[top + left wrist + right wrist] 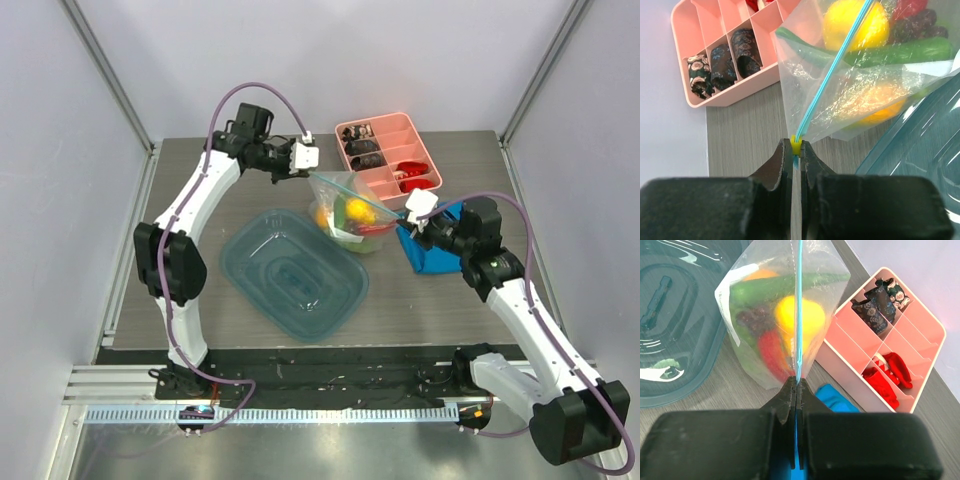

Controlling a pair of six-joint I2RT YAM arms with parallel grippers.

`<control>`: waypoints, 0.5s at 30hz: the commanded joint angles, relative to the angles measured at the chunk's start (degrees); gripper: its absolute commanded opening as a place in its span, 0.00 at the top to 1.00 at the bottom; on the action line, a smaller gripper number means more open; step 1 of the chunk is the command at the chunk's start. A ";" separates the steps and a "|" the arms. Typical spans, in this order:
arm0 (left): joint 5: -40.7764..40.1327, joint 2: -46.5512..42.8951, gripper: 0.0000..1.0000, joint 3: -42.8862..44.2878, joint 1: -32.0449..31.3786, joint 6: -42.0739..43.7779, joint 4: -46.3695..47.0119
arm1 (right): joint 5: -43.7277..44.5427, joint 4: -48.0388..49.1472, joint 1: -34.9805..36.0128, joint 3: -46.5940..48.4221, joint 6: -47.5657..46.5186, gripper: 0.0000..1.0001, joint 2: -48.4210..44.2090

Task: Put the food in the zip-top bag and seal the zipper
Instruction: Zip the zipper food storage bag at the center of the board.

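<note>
The clear zip-top bag (349, 212) hangs lifted between my two grippers, above the table. Inside it I see the food: a yellow fruit (855, 25), a green cucumber (910, 50), dark cherries (915, 25), an orange piece (880, 102) and a red chili (771, 350). The light blue zipper (832, 70) runs taut along the bag's mouth, also in the right wrist view (799, 305). My left gripper (796, 147) is shut on the yellow slider (796, 144) at one end of the zipper. My right gripper (796, 382) is shut on the zipper's other end.
A teal translucent tray (293, 272) lies on the table in front of the bag. A pink divided box (388, 152) with dark and red items stands at the back. A blue folded cloth (432, 250) lies under my right gripper.
</note>
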 commanded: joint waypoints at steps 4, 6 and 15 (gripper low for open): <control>-5.04 -2.73 0.41 1.76 4.31 0.14 0.77 | -1.77 1.38 -1.11 2.15 0.14 0.99 2.16; -5.29 -3.79 0.33 0.88 1.34 -0.66 0.77 | -2.83 2.08 -1.11 2.51 0.41 0.99 3.56; -5.64 -2.83 0.23 1.84 -8.96 -2.86 -2.20 | -5.21 2.44 -0.93 4.35 -0.20 0.99 5.94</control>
